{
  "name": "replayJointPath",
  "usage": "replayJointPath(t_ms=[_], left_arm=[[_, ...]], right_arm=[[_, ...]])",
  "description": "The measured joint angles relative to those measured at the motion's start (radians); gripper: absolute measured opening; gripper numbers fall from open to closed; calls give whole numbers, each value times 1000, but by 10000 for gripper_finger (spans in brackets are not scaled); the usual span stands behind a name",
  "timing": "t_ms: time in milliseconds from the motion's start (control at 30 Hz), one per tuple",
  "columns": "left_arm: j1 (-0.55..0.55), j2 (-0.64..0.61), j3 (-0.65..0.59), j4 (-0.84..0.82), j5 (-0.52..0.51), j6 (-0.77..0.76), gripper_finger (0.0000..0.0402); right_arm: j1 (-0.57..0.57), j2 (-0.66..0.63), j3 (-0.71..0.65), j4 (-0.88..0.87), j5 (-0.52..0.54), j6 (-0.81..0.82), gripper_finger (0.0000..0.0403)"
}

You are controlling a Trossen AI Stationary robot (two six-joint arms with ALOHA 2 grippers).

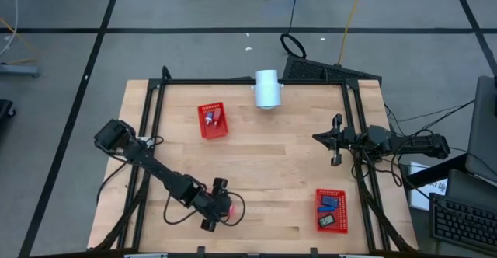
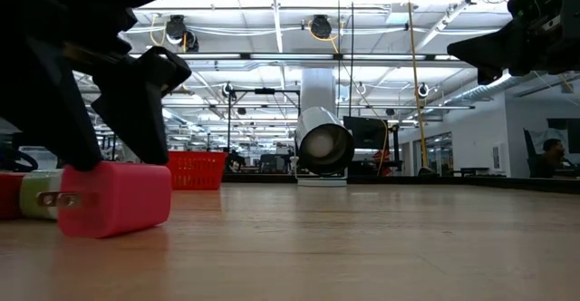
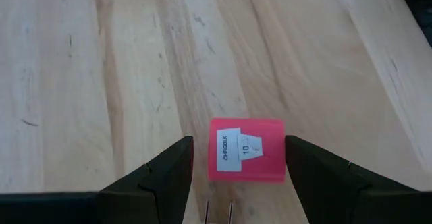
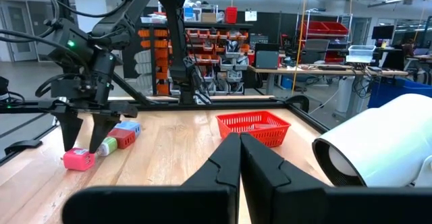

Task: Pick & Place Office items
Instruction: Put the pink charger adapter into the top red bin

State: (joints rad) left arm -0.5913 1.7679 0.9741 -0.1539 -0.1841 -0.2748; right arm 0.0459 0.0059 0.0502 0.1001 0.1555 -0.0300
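A pink-red charger block point(image 3: 246, 150) with a white label lies flat on the wood, its prongs point(image 2: 50, 199) sticking out level. My left gripper point(image 3: 239, 143) is open and points down over it near the table's near edge point(image 1: 221, 206). Its fingers stand on either side of the block, and no touch shows. A white-and-green piece point(image 4: 104, 146), a red piece point(image 4: 121, 137) and a light blue piece point(image 4: 128, 126) lie beside the block. My right gripper point(image 4: 239, 140) is shut and empty, held above the table's right side point(image 1: 335, 141).
One red mesh basket point(image 1: 212, 121) sits at the far left with small pieces in it. Another point(image 1: 331, 210) at the near right holds a blue and a black piece. A white cylinder point(image 1: 267, 88) lies at the far edge. Bare wood point(image 1: 272, 161) spans the middle.
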Motion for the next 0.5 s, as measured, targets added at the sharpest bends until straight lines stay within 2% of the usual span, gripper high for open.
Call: replayJointPath(t_ms=[500], left_arm=[[11, 9, -2, 8, 1, -75, 234]], right_arm=[[0, 0, 0, 0, 0, 0, 0]])
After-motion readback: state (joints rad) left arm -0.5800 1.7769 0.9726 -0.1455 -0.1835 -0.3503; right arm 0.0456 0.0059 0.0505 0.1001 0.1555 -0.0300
